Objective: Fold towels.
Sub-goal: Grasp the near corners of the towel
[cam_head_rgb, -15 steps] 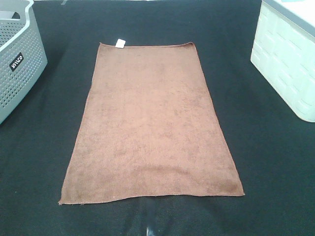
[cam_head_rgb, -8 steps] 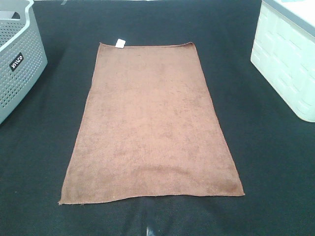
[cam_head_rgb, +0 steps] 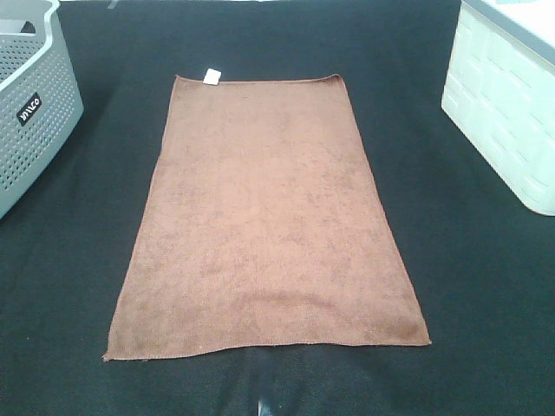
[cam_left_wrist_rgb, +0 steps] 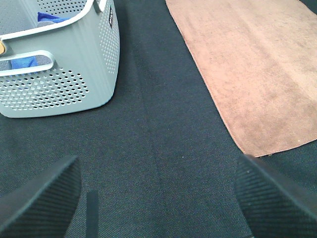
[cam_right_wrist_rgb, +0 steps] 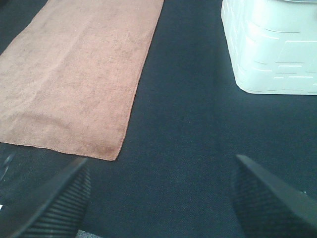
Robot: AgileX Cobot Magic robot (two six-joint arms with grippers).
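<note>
Black cloth counter [cam_head_rgb: 78,286]; brown towel [cam_head_rgb: 264,217] flat and unfolded mid-counter, long axis running away from the robot, white tag [cam_head_rgb: 211,76] on the far short hem; grey perforated basket [cam_head_rgb: 35,113] far left, white bin [cam_head_rgb: 507,104] far right, both clear of towel; left fingers [cam_left_wrist_rgb: 44,198] wide apart, empty, over bare counter by towel's near left corner; right fingers [cam_right_wrist_rgb: 267,203] apart, empty, by near right corner.

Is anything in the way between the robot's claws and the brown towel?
Nothing visible is. Only bare black tabletop lies between the open left gripper and the nearest corner of the brown towel, and it is the same for the open right gripper. The grey basket and the white bin stand off to the sides.
</note>
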